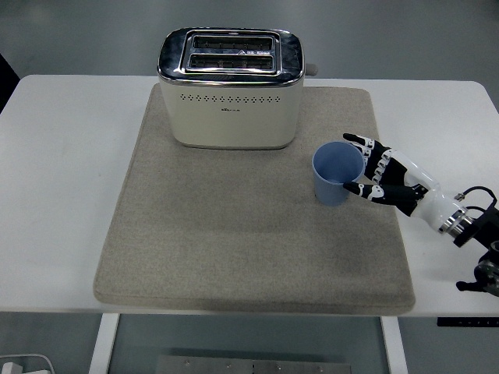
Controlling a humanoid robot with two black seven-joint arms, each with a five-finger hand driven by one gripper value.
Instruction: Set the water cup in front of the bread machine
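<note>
White table (70, 195) on grey floor, beige mat (234, 249) under toaster (231, 89); right hand (382, 175) cupped around blue cup (337, 173).

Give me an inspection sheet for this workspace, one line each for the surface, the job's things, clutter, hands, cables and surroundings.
Surface: white table with a grey mat covering its middle.
Job's things: blue water cup upright on the mat, to the right front of the bread machine, which stands at the mat's far edge.
Clutter: nothing seen.
Hands: right hand against the cup's right side, fingers curled round it; left hand not in view.
Cables: dark cables at the right wrist; a white plug or adapter on the floor, bottom left.
Surroundings: grey floor; table legs below; no person seen.
</note>
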